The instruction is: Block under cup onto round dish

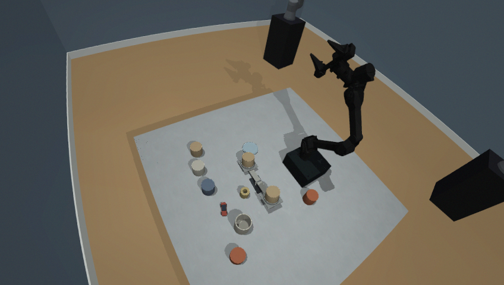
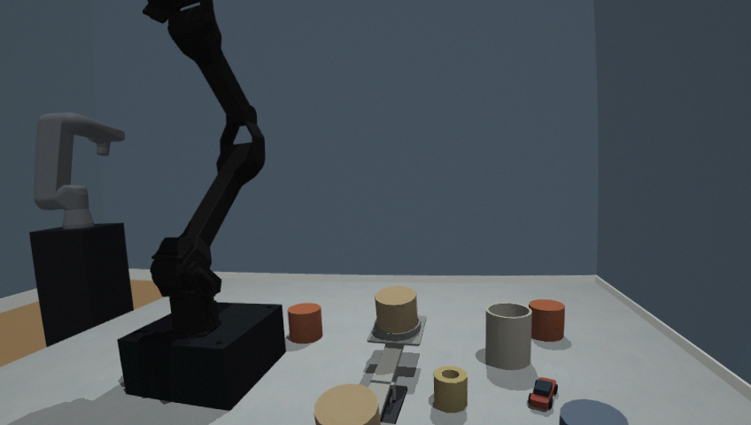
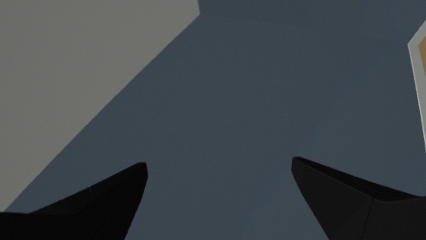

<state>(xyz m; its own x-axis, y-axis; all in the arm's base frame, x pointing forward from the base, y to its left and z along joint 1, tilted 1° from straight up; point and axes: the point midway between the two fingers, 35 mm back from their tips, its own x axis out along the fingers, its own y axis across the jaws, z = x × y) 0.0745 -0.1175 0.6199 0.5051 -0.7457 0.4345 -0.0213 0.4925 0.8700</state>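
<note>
Bench [image 1: 106,105]: brown top with a pale raised rim; a grey mat [image 1: 336,225] lies on it and carries the small things.
Arm [image 1: 354,116]: black, rising from its base block [image 1: 306,166] at the mat's edge, elbow bent outward, forearm reaching high and away from the balance, wrist well above the bench near its far rim.
Gripper [image 1: 327,54]: fingers spread wide with nothing between them; in the wrist view only two dark fingertips show against the wall.
Balance [image 1: 257,183]: a narrow beam, its long axis running diagonally across the mat from near the dish toward the near right; whether it tilts cannot be told.
Far cup [image 1: 248,160]: tan, upside down on the balance's far end, just beside the dish.
Near cup [image 1: 272,194]: tan, identical, upside down on the other end.
Dish [image 1: 249,147]: pale blue, round, flat on the mat.
Block: hidden; which cup covers it cannot be told.
Writing: none readable on anything.
</note>
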